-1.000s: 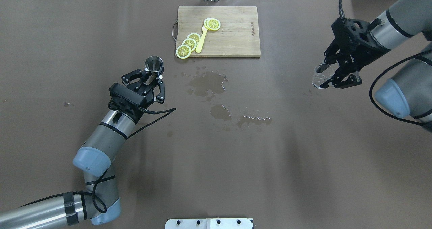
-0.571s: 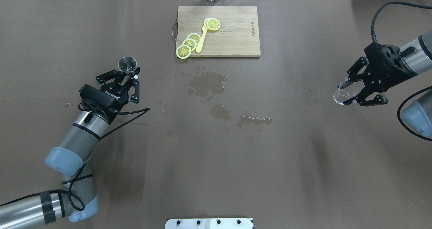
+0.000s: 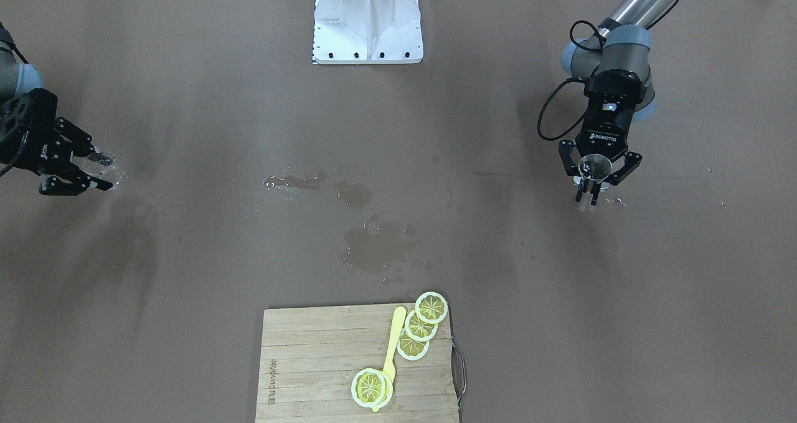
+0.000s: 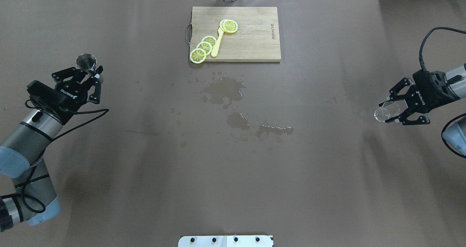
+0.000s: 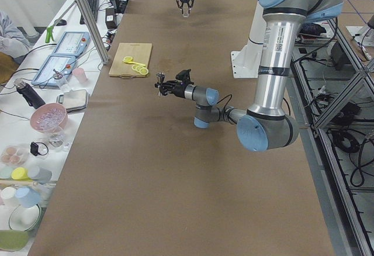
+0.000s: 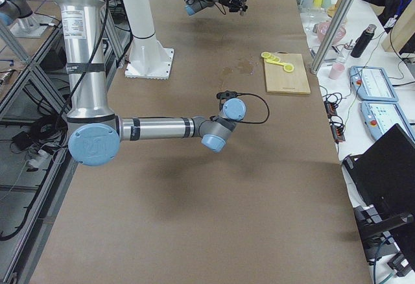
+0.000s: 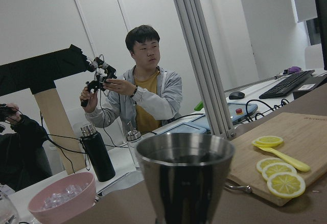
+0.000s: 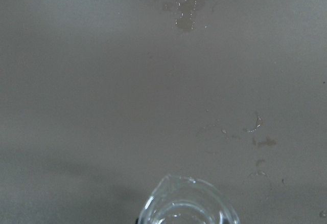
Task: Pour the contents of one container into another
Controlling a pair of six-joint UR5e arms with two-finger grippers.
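Observation:
The steel jigger (image 4: 86,62) is held upright in the air above the table's far left, with my left gripper (image 4: 89,76) shut on its narrow waist. In the front-facing view the jigger (image 3: 593,167) shows its round mouth between the fingers, and it fills the left wrist view as the jigger (image 7: 185,175). The clear glass tumbler (image 4: 385,111) is held at the far right by my right gripper (image 4: 391,110), shut on it and tilted with its mouth toward the table's middle. The tumbler rim (image 8: 188,206) shows at the bottom of the right wrist view, above the brown table.
A wooden cutting board (image 4: 251,43) with lemon slices (image 4: 204,47) and a yellow spoon (image 4: 217,43) lies at the back centre. Wet spills (image 4: 224,91) mark the table's middle. The robot's white base (image 3: 368,21) stands at the near edge.
Both arms have swung outward: the left gripper carried the jigger left toward the table's edge, and the right gripper carried the tumbler right and nearer, tilting it further.

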